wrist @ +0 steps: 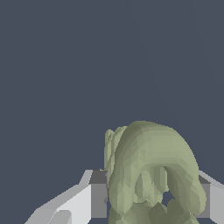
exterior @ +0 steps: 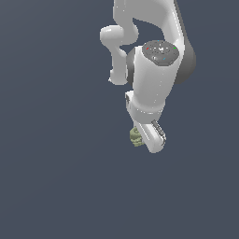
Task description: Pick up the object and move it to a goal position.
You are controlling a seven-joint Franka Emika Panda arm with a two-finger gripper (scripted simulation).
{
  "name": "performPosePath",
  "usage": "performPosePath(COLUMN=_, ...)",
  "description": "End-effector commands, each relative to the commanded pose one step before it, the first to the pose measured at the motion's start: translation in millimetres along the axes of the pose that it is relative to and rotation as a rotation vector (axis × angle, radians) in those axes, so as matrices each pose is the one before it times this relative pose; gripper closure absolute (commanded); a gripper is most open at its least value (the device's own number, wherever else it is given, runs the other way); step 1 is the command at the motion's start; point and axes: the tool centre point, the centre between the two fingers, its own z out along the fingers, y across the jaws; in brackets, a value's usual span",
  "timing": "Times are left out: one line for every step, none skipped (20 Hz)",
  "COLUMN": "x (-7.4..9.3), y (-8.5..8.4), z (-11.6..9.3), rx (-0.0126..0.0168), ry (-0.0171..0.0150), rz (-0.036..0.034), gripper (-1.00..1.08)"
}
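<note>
Nothing to read here from where I stand: no words, labels, brand marks or numbers on anything in either view. The only marks are a few tiny coloured dots on the arm's dark round cap (exterior: 161, 50), and they spell nothing.

Plain slate backdrop (exterior: 51, 186) fills your exterior and wrist views.
You see one flat, evenly lit blue-grey field, with no seam, edge or shadow marking it.
</note>
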Motion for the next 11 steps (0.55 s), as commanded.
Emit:
performPosePath(x=2.91, y=-4.18, z=-12.57, rx=-0.00153, ry=-0.00020, rz=-0.00040, gripper=1.08)
performPosePath(x=0.95, y=-1.40, z=-3.86, rx=0.00000, ry=0.00000, rz=0.00000, gripper=1.08)
performPosePath(x=0.68, y=-1.29, z=-3.32, rx=0.00008, ry=-0.00054, rz=-0.00042, gripper=1.08)
performPosePath(x=0.71, y=-1.10, z=-2.85, rx=0.00000, ry=0.00000, rz=0.00000, gripper=1.08)
performPosePath(x=0.60, y=-0.95, z=-2.36, rx=0.00000, ry=0.00000, rz=0.00000, gripper=1.08)
performPosePath(x=0.48, y=-0.81, z=-1.87, rx=0.00000, ry=0.00000, rz=0.00000, gripper=1.08)
performPosePath(x=0.37, y=-0.68, z=-1.40, rx=0.00000, ry=0.00000, rz=0.00000, gripper=1.08)
performPosePath(x=0.25, y=-0.55, z=-0.95, rx=0.00010, ry=-0.00045, rz=-0.00017, gripper=1.08)
performPosePath(x=0.16, y=-0.41, z=-0.56, rx=0.00000, ry=0.00000, rz=0.00000, gripper=1.08)
performPosePath(x=0.08, y=-0.26, z=-0.23, rx=0.00000, ry=0.00000, rz=0.00000, gripper=1.08)
performPosePath(x=0.02, y=-0.09, z=-0.05, rx=0.00000, ry=0.00000, rz=0.00000, gripper=1.08)
